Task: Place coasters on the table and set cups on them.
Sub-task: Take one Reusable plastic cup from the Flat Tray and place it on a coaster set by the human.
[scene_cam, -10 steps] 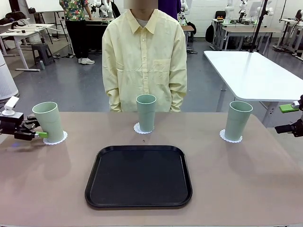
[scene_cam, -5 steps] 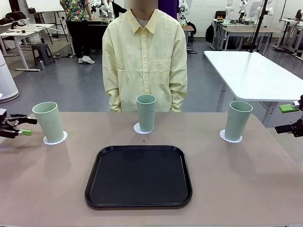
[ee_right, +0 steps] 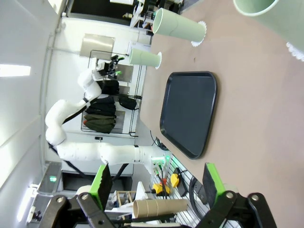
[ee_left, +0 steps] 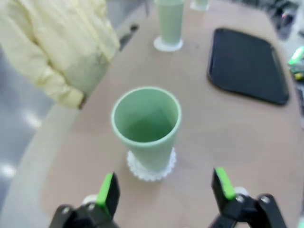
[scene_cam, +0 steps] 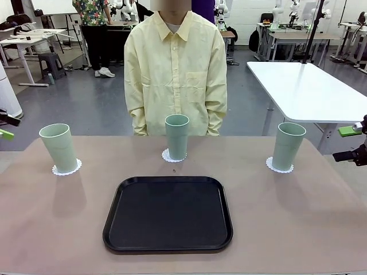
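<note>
Three cups standing upright on the table [scene_cam: 298,229], each on a coaster: left cup [scene_cam: 58,148] on coaster [scene_cam: 66,170], middle cup [scene_cam: 176,136] at far centre, right cup [scene_cam: 288,145]. Black tray [scene_cam: 168,213] lying near centre. Left gripper [ee_left: 164,187] hanging spread, empty, beside left cup. Right gripper [ee_right: 154,180] spread, empty, at right edge.

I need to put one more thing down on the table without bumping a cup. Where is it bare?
Bare tabletop lies left and right of the black tray, nearer than the left cup and right cup. The gaps between those and the middle cup are also free. Tightest is the strip between middle coaster and tray.
</note>
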Robot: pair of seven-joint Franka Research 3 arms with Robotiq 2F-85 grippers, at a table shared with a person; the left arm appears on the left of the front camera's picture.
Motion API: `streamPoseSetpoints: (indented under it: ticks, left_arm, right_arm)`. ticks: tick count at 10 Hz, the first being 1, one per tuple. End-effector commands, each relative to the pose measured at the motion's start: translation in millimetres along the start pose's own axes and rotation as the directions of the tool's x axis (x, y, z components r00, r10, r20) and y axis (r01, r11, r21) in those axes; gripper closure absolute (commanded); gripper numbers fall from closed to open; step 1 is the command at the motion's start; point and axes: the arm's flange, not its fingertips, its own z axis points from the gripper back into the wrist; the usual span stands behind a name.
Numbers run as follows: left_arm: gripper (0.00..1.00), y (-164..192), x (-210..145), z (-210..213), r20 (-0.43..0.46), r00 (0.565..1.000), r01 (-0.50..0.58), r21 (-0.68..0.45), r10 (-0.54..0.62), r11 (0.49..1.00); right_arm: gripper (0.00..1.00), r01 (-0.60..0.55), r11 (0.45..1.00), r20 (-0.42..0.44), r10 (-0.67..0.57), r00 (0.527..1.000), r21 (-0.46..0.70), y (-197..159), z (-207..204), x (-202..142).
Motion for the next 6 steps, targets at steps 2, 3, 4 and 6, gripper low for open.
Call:
streamPoseSetpoints:
  ticks: [2,3,4,6]
  left_arm:
    - [0.00,-54,86,17,-0.296,0.949,-0.119,-0.014,0.110,0.993]
    - [0.00,-61,105,20,-0.335,0.933,-0.142,-0.007,0.131,0.990]
    - [0.00,-69,122,19,-0.380,0.897,-0.232,0.033,0.227,0.972]
    - [0.00,-85,140,-8,-0.431,0.785,-0.369,0.250,0.444,0.895]
  right_arm:
    - [0.00,-0.008,1.000,0.005,0.008,1.000,0.012,2,0,-2]
    - [0.00,-0.008,1.000,0.005,0.008,1.000,0.012,2,0,-2]
    - [0.00,-0.008,1.000,0.005,0.008,1.000,0.012,2,0,-2]
    - [0.00,-0.008,1.000,0.005,0.008,1.000,0.012,2,0,-2]
